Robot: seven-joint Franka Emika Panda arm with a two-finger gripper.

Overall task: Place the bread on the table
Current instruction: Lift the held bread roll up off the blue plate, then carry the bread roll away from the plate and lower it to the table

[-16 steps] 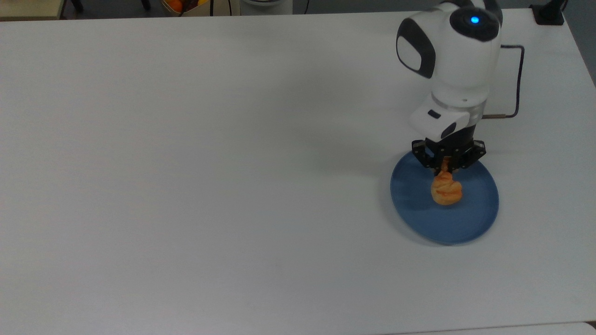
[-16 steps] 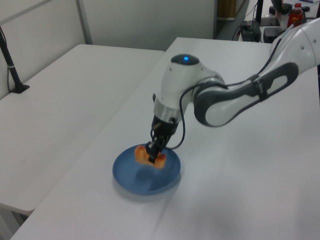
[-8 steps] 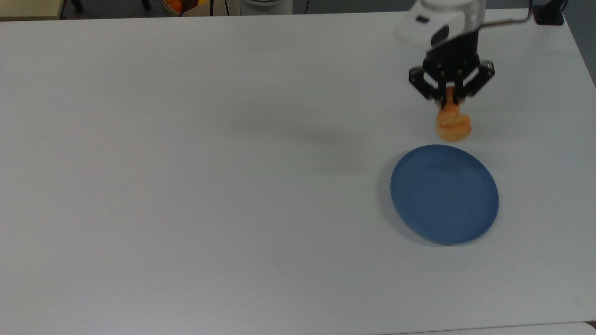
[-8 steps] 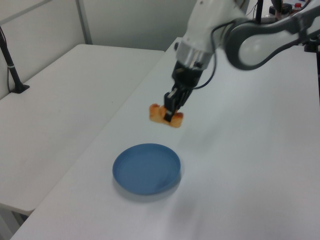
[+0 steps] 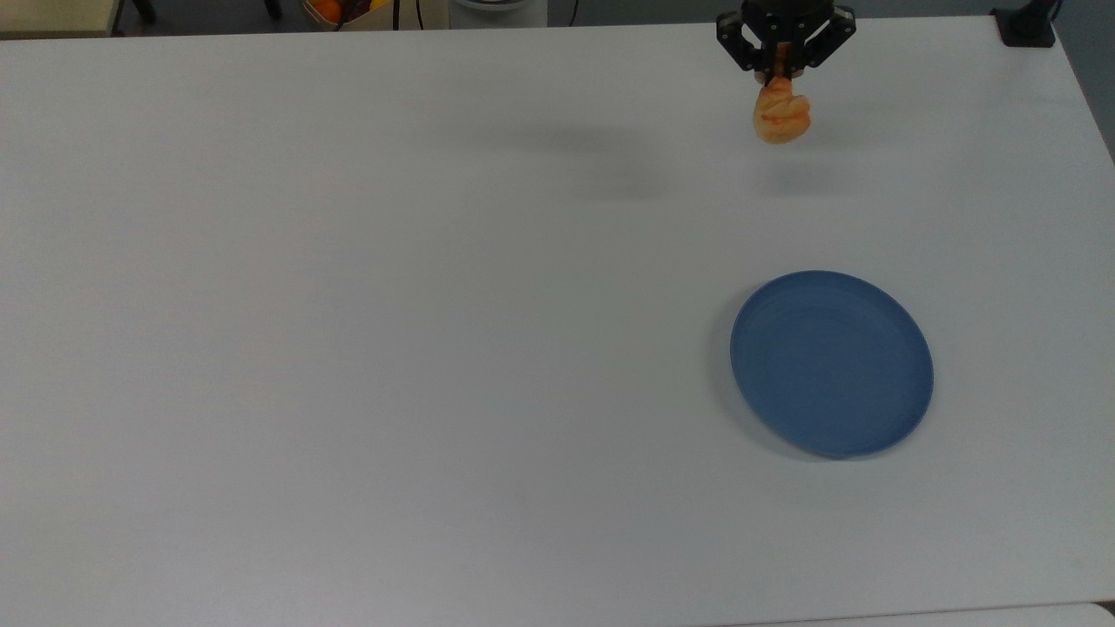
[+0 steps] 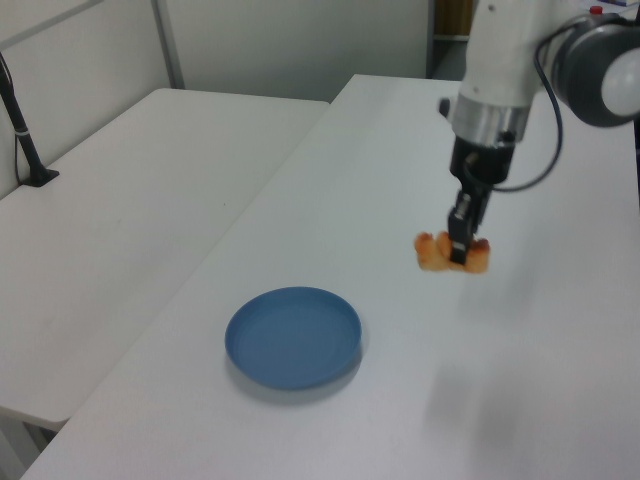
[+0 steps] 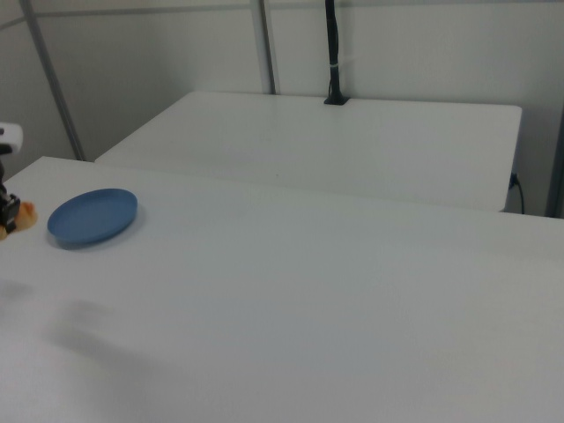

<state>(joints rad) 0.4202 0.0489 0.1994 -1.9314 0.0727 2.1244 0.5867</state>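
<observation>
While the bread (image 5: 781, 116) hangs above the white counter (image 5: 366, 331), the robot's black hand (image 5: 784, 63) pinches it around its middle, fingers closed tight on it — this sits at the upper right of the top view. Its faint shadow falls on the counter just below it in the picture. A round blue plate (image 5: 832, 362) lies flat at the lower right, well apart from the bread. Seen in the left view, the bread (image 6: 453, 252) is right of centre, the plate (image 6: 293, 337) lower left.
</observation>
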